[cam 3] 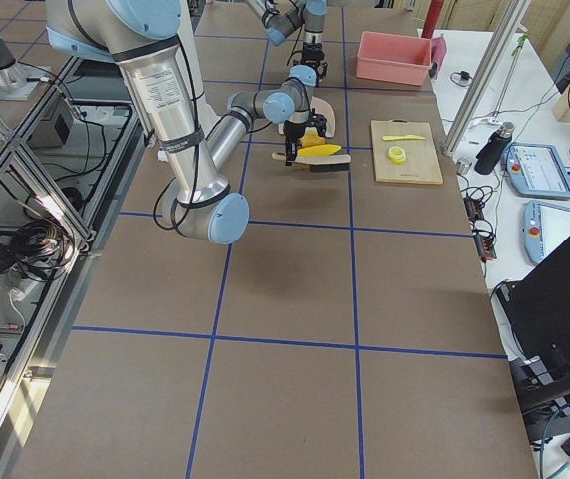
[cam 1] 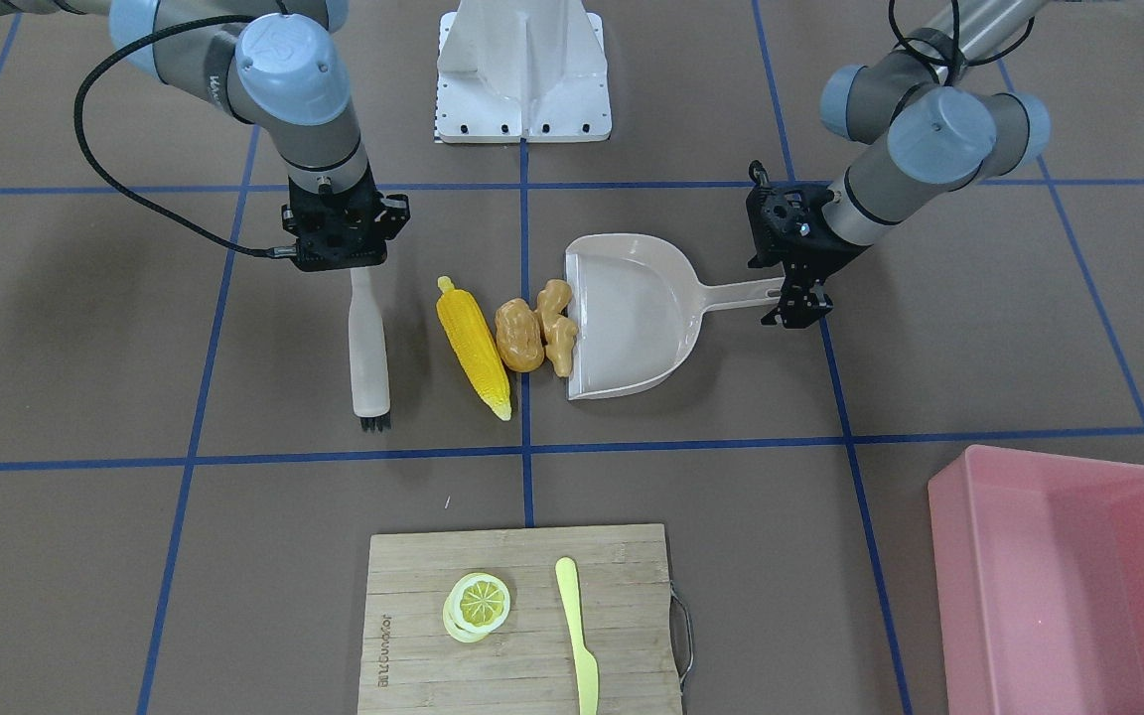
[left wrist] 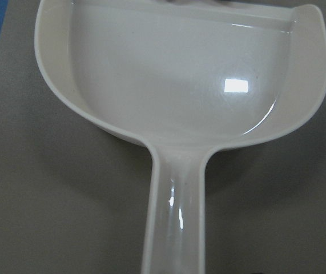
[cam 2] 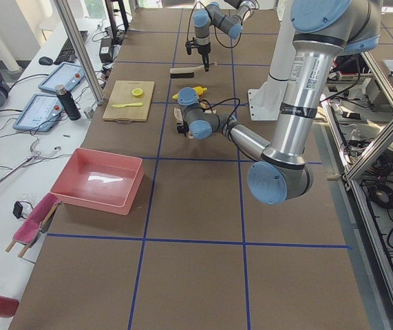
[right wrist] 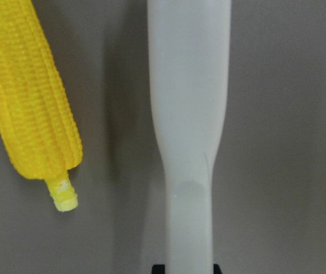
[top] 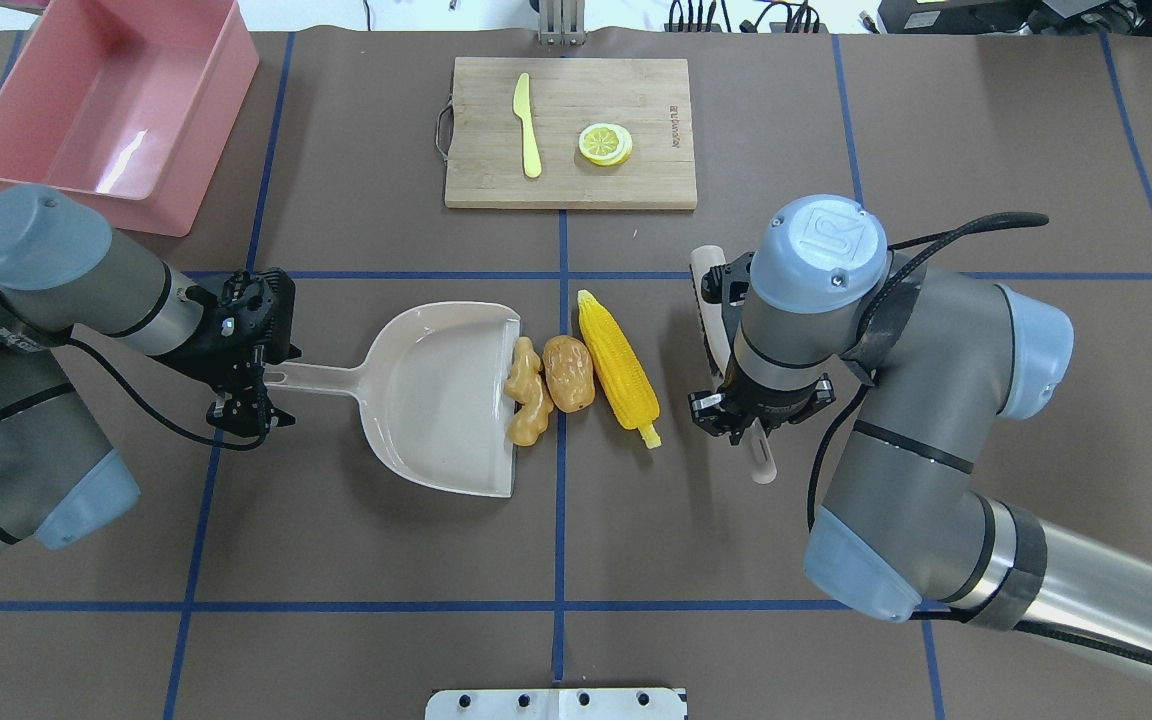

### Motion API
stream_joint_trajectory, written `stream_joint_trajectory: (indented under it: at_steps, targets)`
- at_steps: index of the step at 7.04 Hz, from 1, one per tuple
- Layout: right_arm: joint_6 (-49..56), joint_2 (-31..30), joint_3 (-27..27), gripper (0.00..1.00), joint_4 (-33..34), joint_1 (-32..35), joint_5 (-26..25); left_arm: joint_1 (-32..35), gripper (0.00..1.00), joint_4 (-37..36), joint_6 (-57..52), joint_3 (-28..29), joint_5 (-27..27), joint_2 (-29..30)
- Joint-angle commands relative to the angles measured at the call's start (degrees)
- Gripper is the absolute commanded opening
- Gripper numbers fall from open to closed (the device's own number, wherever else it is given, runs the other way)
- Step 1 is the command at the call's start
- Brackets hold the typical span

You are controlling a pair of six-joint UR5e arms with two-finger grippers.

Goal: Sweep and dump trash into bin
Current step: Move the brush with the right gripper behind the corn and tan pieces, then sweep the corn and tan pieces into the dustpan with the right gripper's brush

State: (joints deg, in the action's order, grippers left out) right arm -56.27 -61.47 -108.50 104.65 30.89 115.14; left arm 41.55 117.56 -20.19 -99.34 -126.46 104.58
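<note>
Front view: left pincer (cam 1: 792,293) is open around the dustpan (cam 1: 632,318) handle. The pan sits flat on the counter (cam 1: 85,328) with its mouth facing the trash. Ginger root (cam 1: 557,323) touches the lip, potato (cam 1: 519,336) sits against the ginger, and corn cob (cam 1: 473,348) is just beside the potato. Right pincer (cam 1: 339,248) is clamped on the brush (cam 1: 368,348) handle. The brush lies parallel to the corn on the side away from the pan, with a gap between them. Reads as the setup for one sideways push, with the brush's long side driving all three in. Bin (cam 1: 1059,576) is in the counter corner on the left arm's side, well apart and empty. Cutting board (cam 1: 413,636), lemon slice (cam 1: 478,603) and knife (cam 1: 577,636) are off the sweep line.

Overhead: same line-up, and the ginger looks partly over the lip. The left arm is at the pan's handle on the bin's side, so the dump is probably its job.

Left side view: bin interior is bare. Pincers are too small to judge here.

Right side view: brush and corn sit side by side, with the pan behind them.

Left wrist: pan floor is bare, nothing swept in yet. The handle runs to the bottom edge and the fingers are out of frame.

Right wrist: brush handle runs into the pincer at the bottom edge. The corn's stub end is beside it, not touching.
</note>
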Motion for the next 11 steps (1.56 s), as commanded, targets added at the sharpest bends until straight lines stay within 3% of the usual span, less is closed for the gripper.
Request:
stream_joint_trajectory:
  at_steps: [1,2,4,8,10,11]
  targets:
    - [-1.03,0.38,0.65,0.00,0.02,-4.24,-2.53,-0.06,0.75,-0.40,-2.46,-0.15,0.25,0.36]
    - [-1.38,1.34,2.40,0.00,-0.41,-5.04,-3.33,0.02,0.76,-3.97,-7.97,-0.50,0.51,0.71]
    - [-3.65,6.42,9.75,0.00,-4.60,-5.31,-3.25,0.11,0.96,-9.45,-15.65,-0.59,0.78,2.38]
    - [-7.80,17.58,21.73,0.00,-9.81,-5.22,-1.41,0.20,0.97,-12.17,-15.06,-0.68,0.34,2.83]
    - [-9.91,21.99,25.86,0.00,-12.87,-5.75,-0.09,0.38,0.73,-13.24,-15.05,-0.94,0.08,3.09]
    - [-10.09,22.79,26.32,0.00,-14.55,-6.27,0.96,0.38,0.56,-13.24,-15.05,-1.03,-0.10,3.09]
